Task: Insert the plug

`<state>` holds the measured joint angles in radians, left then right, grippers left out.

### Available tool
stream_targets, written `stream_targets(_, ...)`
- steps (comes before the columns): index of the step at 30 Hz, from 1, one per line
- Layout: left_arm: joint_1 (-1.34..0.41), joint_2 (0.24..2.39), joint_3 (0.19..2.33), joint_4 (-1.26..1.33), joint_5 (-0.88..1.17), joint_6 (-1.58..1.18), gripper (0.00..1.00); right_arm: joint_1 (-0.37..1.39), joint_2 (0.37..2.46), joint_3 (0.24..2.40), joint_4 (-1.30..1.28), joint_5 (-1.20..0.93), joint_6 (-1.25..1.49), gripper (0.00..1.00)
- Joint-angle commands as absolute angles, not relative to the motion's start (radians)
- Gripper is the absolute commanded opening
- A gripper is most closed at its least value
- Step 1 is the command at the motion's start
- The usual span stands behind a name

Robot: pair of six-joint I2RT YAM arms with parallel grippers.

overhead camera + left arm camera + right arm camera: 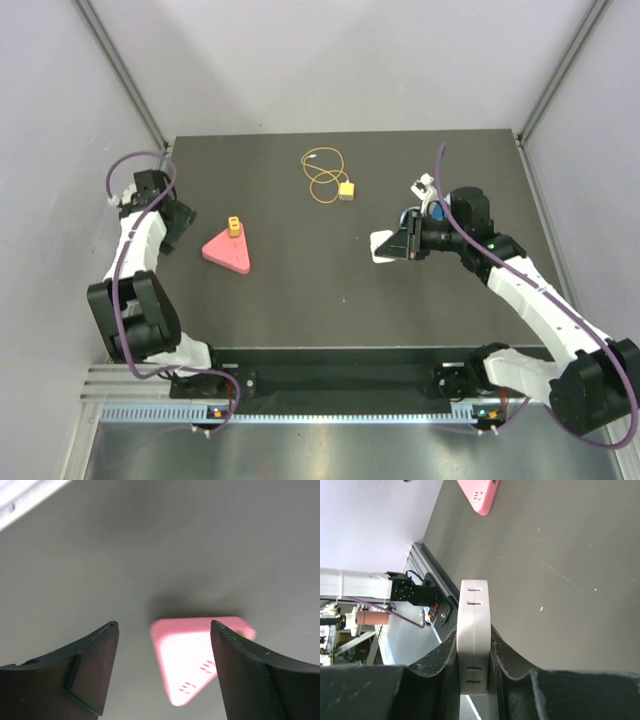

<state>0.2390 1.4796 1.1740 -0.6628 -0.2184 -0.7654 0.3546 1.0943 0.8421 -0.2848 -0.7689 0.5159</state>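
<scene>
The plug (347, 190), a small yellow connector, lies at the back middle of the mat on the end of a looped yellow-orange wire (322, 176); no gripper is near it. A pink triangular block (225, 251) with slot pairs lies at the left, carrying a small yellow block (232, 228). My left gripper (183, 222) stands open just left of it. In the left wrist view the pink triangular block (192, 655) shows beyond the open left gripper (164, 625). My right gripper (397, 245) is shut on a white slotted block (474, 630), held edge-on above the mat.
The dark mat (300, 310) ends at a metal rail along the near side (330, 410). Pale walls enclose the left, right and back. In the right wrist view the pink triangular block (481, 495) shows at the top and a motor unit (417, 594) at the mat's edge.
</scene>
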Motion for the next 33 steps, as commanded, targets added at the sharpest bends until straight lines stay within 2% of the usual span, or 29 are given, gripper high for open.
stream_targets(1, 0.279, 1.512, 1.131, -0.582, -0.059, -0.741, 0.77, 0.345, 1.054, 0.868, -0.267, -0.787, 0.491, 0.00)
stream_targets(3, 0.279, 1.554, 1.140, -0.568, 0.042, -0.694, 0.76, 0.344, 1.054, 0.877, -0.273, -0.787, 0.485, 0.00)
stream_targets(7, 0.279, 1.585, 1.129, -0.548, 0.107, -0.638, 0.75, 0.344, 1.054, 0.885, -0.284, -0.781, 0.476, 0.00)
stream_targets(11, 0.279, 1.594, 1.066, -0.515, 0.095, -0.618, 0.72, 0.344, 1.045, 0.873, -0.275, -0.779, 0.480, 0.00)
stream_targets(13, 0.278, 1.606, 1.055, -0.518, 0.084, -0.614, 0.64, 0.344, 1.040, 0.868, -0.276, -0.779, 0.482, 0.00)
stream_targets(18, 0.276, 1.580, 0.985, -0.482, 0.066, -0.620, 0.59, 0.345, 1.022, 0.870, -0.298, -0.767, 0.476, 0.00)
stream_targets(25, 0.239, 1.563, 0.894, -0.391, 0.149, -0.629, 0.56, 0.344, 1.005, 0.882, -0.351, -0.693, 0.451, 0.00)
stream_targets(33, 0.112, 1.588, 0.864, -0.334, 0.202, -0.650, 0.51, 0.347, 0.989, 0.923, -0.416, -0.601, 0.428, 0.00)
